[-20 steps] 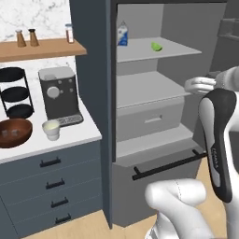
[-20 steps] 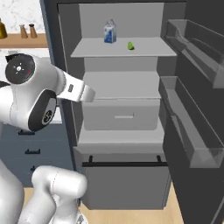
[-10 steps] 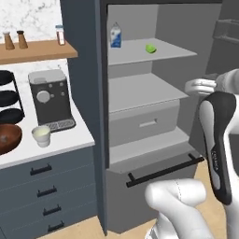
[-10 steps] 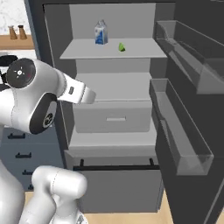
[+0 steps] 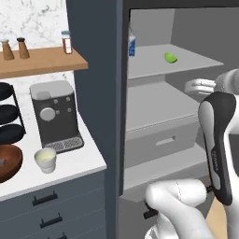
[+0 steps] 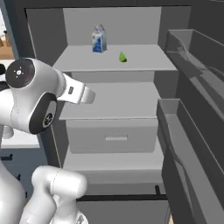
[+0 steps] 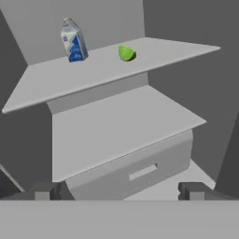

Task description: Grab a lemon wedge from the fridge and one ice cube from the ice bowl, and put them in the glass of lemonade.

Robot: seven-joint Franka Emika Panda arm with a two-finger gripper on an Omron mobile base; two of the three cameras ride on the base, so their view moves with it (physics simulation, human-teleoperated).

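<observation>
White marble wall (image 5: 32, 21), wooden shelf (image 5: 42, 60), white counter (image 5: 70, 163) over blue-grey drawers (image 5: 51, 210).

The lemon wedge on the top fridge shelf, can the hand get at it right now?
Probably yes: the fridge stands open, the lemon wedge lies apart from the milk carton, and the open hand faces the shelves.

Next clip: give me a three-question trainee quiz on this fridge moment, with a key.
1. True or false: the lemon wedge lies on the same fridge shelf as the blue and white carton.
2. Multiple choice: the gripper is A) shut on the lemon wedge, B) open and holding nothing, C) shut on the carton.
3. Short answer: in the left base view, what stands on the counter between the ice bowl and the coffee machine?

Key
1. True.
2. B.
3. The glass of lemonade.
</observation>
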